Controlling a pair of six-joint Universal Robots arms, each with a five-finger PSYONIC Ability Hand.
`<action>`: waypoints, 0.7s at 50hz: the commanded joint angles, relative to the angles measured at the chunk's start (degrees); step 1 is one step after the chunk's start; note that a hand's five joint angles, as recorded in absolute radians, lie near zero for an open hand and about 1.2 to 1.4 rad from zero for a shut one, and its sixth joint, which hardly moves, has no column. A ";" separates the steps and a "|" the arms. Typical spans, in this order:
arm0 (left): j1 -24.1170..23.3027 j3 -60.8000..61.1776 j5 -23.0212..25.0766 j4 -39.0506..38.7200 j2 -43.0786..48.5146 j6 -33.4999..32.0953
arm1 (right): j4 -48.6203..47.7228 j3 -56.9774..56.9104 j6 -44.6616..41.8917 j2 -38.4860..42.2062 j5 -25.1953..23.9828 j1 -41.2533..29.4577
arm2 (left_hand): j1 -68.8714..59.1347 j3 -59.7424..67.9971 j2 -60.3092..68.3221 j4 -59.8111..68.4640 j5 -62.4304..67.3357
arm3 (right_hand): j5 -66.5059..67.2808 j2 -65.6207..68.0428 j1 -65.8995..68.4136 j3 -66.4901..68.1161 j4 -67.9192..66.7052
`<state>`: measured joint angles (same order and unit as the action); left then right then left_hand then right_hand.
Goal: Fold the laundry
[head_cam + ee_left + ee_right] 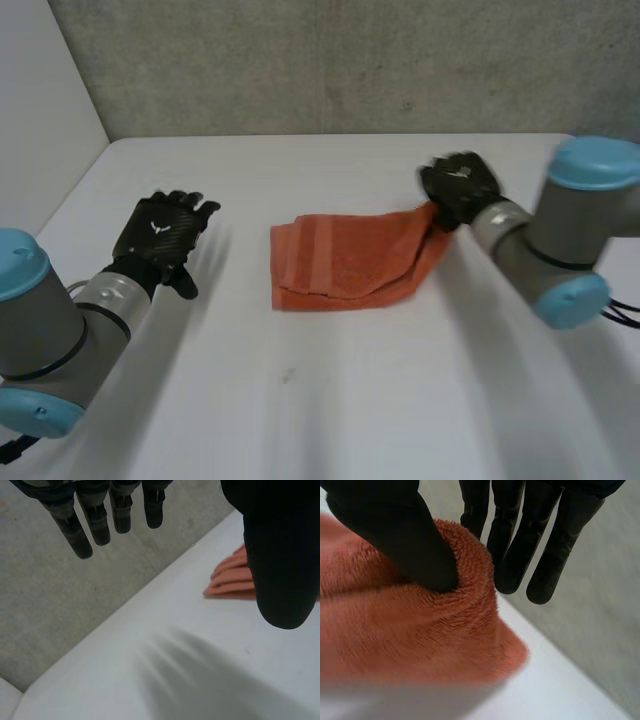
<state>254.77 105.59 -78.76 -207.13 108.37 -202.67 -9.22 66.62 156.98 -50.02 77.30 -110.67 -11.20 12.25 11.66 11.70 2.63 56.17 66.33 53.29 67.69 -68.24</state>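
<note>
Right hand [458,187] clamped thumb-to-fingers on orange towel [345,260] right corner, held raised mid-desk [300,400], probably to fold it over; left hand [160,238] fingers straight, empty, well apart from the towel.

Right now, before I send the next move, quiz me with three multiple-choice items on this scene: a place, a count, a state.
1. Where does the right hand grip the orange terry-cloth towel?
A) the corner nearest the right arm
B) its middle
C) the edge nearest the left arm

2. How many towels lie on the white table?
A) one
B) two
C) three

3. What is the left hand doing?
A) pinching the towel
B) open, holding nothing
C) pressing the towel flat

1 A: that corner is pinched between thumb and fingers.
2 A: a single folded cloth shows.
3 B: its fingers are straight, apart from the towel.
</note>
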 commanded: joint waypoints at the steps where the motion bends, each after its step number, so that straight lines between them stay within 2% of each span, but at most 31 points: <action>1: -0.85 -0.82 0.01 -0.03 -2.72 0.34 | 0.52 -9.83 -4.04 8.44 -3.02 -17.02 | 0.99 -2.04 -1.44 -1.48 -2.41 | 13.83 13.67 26.71 12.31 -11.76; 3: -0.94 -1.35 -0.08 -0.03 -2.81 0.43 | 0.69 -10.01 -6.85 10.46 -4.87 -20.01 | 0.99 -2.04 -1.44 -1.48 -2.41 | 13.83 13.67 26.71 12.31 -11.76; 7: -2.16 -4.06 -0.08 0.06 -2.72 2.53 | 0.60 -9.93 -10.46 13.54 -5.67 -21.43 | 0.82 -1.87 -1.27 -1.32 -2.25 | 13.83 13.67 26.71 12.31 -11.76; 9: -2.52 -4.69 -0.17 0.14 -2.72 3.32 | 0.43 -10.10 -10.99 13.72 -4.97 -21.34 | 0.82 -1.87 -1.27 -1.31 -2.24 | -5.84 -6.00 7.04 -7.36 7.91; 10: -3.04 -5.91 -0.34 0.41 -2.72 5.16 | 0.25 -10.10 -10.47 13.37 -4.53 -21.08 | 0.65 -1.71 -1.11 -1.15 -2.08 | -33.93 -34.10 -21.05 -35.46 36.00; 12: -3.57 -8.55 -1.13 1.28 -2.20 8.33 | 0.17 -10.10 -9.77 12.58 -3.39 -20.90 | 0.48 -1.54 -0.94 -0.98 -1.91 | -56.17 -56.33 -43.29 -57.69 58.24; 17: -5.33 -16.01 -2.54 4.80 2.19 13.96 | 0.34 -9.14 -2.14 6.88 2.85 -18.27 | -0.19 -0.86 -0.26 -0.30 -1.24 | -56.17 -56.33 -43.29 -57.69 58.24; 20: -9.19 -23.39 -3.16 9.10 7.37 16.42 | 0.60 -7.38 5.77 4.06 4.97 -14.32 | -0.36 -0.69 -0.09 -0.14 -1.07 | -56.17 -56.33 -43.29 -57.69 58.24; 22: -10.16 -25.24 -3.42 10.33 8.78 16.86 | 0.78 -6.24 10.60 3.62 4.45 -12.48 | -0.52 -0.53 0.07 0.03 -0.90 | -56.17 -56.33 -43.29 -57.69 58.24; 26: -13.68 -34.82 -5.18 16.40 16.87 20.90 | 3.32 -6.41 14.49 3.70 1.82 -10.98 | -0.53 -0.53 0.07 0.03 -0.90 | -56.17 -56.33 -43.29 -57.69 58.24; 29: -15.35 -38.26 -6.32 17.90 21.44 23.28 | 5.17 -7.37 14.67 4.66 0.14 -9.75 | -1.20 0.14 0.74 0.70 -0.23 | -56.17 -56.33 -43.29 -57.69 58.24; 35: -17.46 -39.14 -9.12 18.25 27.23 23.37 | 8.51 -12.12 15.11 11.25 -0.22 -8.60 | -1.37 0.31 0.91 0.87 -0.06 | -56.17 -56.33 -43.29 -57.69 58.24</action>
<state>239.31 67.87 -85.11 -189.42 129.53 -179.87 -4.01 58.76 172.26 -44.53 78.19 -120.19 -11.20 12.25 11.66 11.70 2.63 3.53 12.48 11.74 12.03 -13.25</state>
